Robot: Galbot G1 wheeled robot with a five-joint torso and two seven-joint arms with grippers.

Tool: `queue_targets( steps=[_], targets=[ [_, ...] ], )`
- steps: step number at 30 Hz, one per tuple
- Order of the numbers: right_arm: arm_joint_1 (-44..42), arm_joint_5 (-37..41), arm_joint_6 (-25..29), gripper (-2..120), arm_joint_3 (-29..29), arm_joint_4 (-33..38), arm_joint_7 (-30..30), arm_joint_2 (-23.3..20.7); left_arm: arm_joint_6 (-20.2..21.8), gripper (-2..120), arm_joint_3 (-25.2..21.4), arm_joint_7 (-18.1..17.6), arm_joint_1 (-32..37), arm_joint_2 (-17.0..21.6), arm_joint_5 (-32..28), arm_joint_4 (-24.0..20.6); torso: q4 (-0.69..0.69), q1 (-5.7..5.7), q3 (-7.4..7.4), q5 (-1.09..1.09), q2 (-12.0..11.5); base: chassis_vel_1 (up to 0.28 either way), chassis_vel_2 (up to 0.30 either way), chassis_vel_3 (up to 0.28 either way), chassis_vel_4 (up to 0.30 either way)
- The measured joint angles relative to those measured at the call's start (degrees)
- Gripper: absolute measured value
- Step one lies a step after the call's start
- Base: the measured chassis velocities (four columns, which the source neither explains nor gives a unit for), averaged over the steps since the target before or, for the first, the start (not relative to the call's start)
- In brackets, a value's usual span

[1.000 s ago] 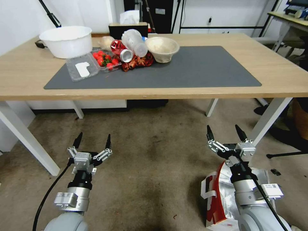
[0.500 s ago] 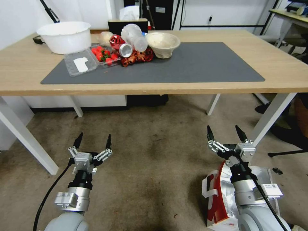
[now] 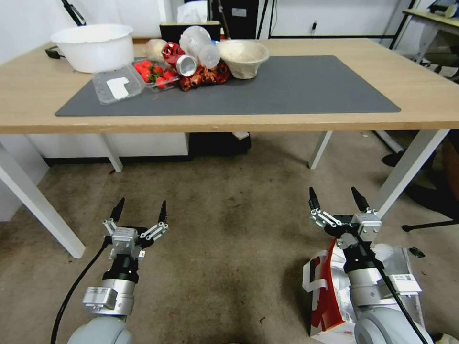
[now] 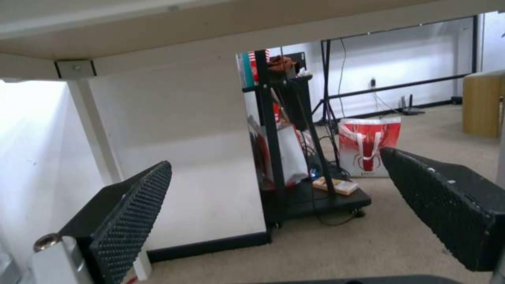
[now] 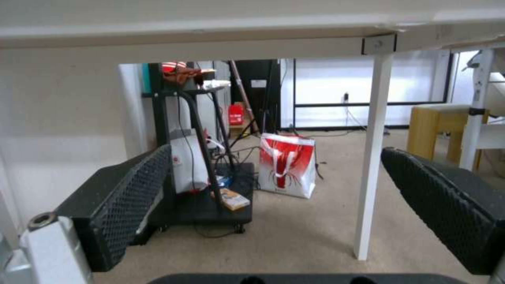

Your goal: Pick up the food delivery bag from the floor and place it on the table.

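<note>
The food delivery bag (image 3: pixel 324 292) stands on the floor (image 3: pixel 229 229) at the lower right, red side panel and white strap handle facing left, foil lining open at the top. My right arm hangs over it, and the right gripper (image 3: pixel 334 198) is open just beyond the bag's far edge, above the carpet. My left gripper (image 3: pixel 141 208) is open too, over bare carpet at the lower left. In both wrist views the open fingers (image 4: pixel 131 213) (image 5: pixel 126 197) frame the space under the table (image 3: pixel 420 71). The table's grey mat (image 3: pixel 296 86) is bare on its right half.
A white plastic bowl (image 3: pixel 93 45), a strawberry tray (image 3: pixel 153 76), a crushed can, a bottle and a beige bowl (image 3: pixel 241 57) crowd the table's back left. White table legs (image 3: pixel 409 167) (image 3: pixel 38 205) flank the arms. Beyond stand a black cart (image 5: pixel 205 177) and another red-and-white bag (image 5: pixel 287 167).
The whole picture has shifted: the tabletop sits higher and wider in view, so the camera has moved. Both grippers stay open in the same pose, and the bag stays on the floor.
</note>
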Motion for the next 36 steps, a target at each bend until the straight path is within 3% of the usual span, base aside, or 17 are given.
queue_targets(
  steps=[29,36],
  targets=[
    [0.3,0.6,0.0,100,0.3,-0.5,0.1,0.0,-0.4,99,0.1,0.1,-0.4,-0.3,0.2,1.1,0.00,-0.70,-5.96,0.00,-6.7,0.000,0.000,0.000,0.000],
    [0.4,0.6,0.0,100,0.4,-0.5,0.1,-0.1,-0.7,99,-0.1,0.3,-0.4,-0.2,0.4,1.1,0.00,-0.89,-6.35,0.00,-7.8,0.000,0.000,0.000,0.000]
  ],
)
